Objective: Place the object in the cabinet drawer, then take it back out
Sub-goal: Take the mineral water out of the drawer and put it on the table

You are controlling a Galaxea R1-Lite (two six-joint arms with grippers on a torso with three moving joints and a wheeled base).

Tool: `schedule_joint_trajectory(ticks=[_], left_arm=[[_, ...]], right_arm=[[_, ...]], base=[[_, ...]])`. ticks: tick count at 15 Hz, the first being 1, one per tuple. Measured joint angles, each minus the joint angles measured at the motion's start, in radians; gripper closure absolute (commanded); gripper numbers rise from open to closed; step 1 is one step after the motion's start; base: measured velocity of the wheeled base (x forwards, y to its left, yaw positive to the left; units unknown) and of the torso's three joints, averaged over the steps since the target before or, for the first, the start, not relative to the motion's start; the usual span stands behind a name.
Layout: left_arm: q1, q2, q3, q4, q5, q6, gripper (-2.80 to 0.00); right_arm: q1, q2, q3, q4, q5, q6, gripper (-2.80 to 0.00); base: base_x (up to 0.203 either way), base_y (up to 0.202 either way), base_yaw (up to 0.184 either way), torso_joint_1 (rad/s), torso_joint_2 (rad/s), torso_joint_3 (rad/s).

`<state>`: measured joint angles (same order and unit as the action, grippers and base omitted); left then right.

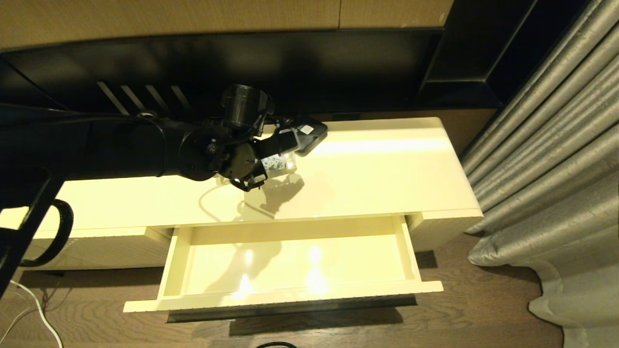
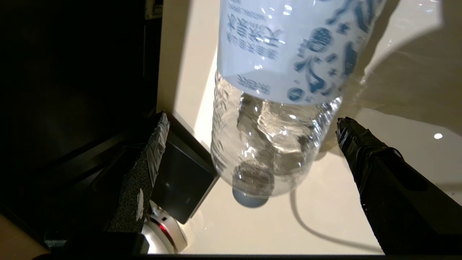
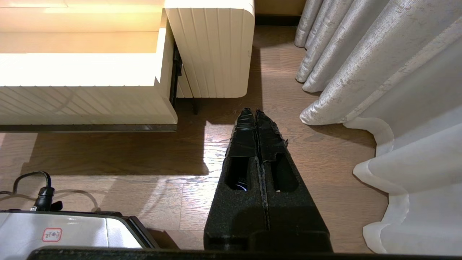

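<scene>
Head view: the left gripper (image 1: pixel 271 159) reaches across the glossy cream cabinet top (image 1: pixel 377 169) from the left, and the small clear plastic water bottle with a white, blue-printed label (image 1: pixel 279 162) sits on that top right at its fingers, toward the far side, just beside a black square box (image 1: pixel 309 135). The wide shallow cream cabinet drawer (image 1: pixel 290 263) stands pulled out nearer the robot, with nothing to be seen inside it. The bottle lies far of the drawer and a little to its left, so carrying it there would mean coming back toward the near side. The left arm is the one beside it; the right arm is not in this view

Left wrist view: the bottle (image 2: pixel 274 108) fills the gap between the two black padded fingers (image 2: pixel 375 169), which are spread wide with space on either side, touching nothing. Its long axis runs straight away from the wrist, with the bluish cap (image 2: pixel 249 198) at the end farthest from the camera, and it lies on its side on the cabinet top. The label carries blue Chinese characters and blue droplet-like drawings; a brand I cannot read

Right wrist view: the right gripper (image 3: pixel 257 124) hangs over the brown wooden floor (image 3: pixel 325 155), well apart from the bottle, fingers pressed together on nothing, near grey curtains (image 3: pixel 368 65)
</scene>
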<state>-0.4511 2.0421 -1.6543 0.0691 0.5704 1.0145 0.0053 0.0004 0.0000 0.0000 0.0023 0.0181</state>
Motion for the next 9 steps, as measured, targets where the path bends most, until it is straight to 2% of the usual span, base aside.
schedule_joint_trajectory(ticks=[6, 9], left_arm=[[-0.027, -0.065, 0.028, 0.047, 0.003, 0.003, -2.8], [-0.048, -0.084, 0.034, 0.051, 0.025, 0.007, -2.8]], right_arm=[[0.0, 0.0, 0.0, 0.0, 0.0, 0.0, 0.0], [0.0, 0.0, 0.0, 0.0, 0.0, 0.0, 0.0]], base=[[0.0, 0.0, 0.0, 0.0, 0.0, 0.0], [0.0, 0.0, 0.0, 0.0, 0.0, 0.0]])
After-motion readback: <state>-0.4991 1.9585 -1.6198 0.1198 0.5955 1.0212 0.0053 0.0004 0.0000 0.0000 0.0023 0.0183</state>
